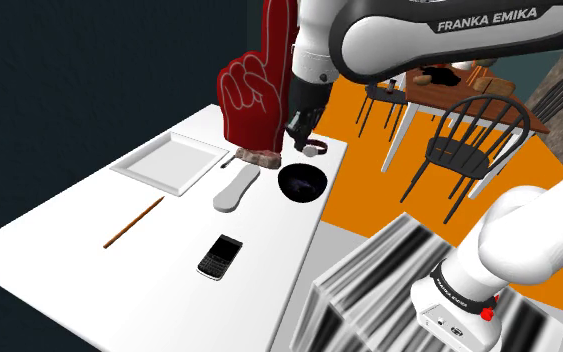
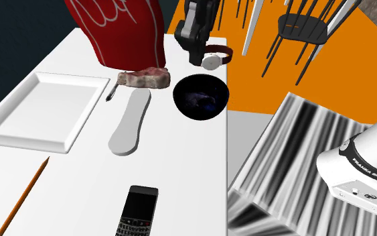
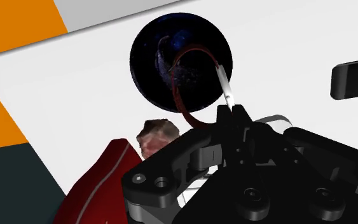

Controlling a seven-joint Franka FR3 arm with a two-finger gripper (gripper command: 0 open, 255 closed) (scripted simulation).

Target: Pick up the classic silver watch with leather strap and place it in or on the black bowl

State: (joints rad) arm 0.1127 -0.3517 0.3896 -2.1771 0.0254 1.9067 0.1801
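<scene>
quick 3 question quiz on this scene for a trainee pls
1. True or false: the watch is lying inside the black bowl.
2. What is the claw shut on? A) a spoon B) the watch C) a cup
3. Fill in: the phone lies flat on the white ___.

Key:
1. False, it hangs from the claw beside the bowl.
2. B
3. table
</scene>
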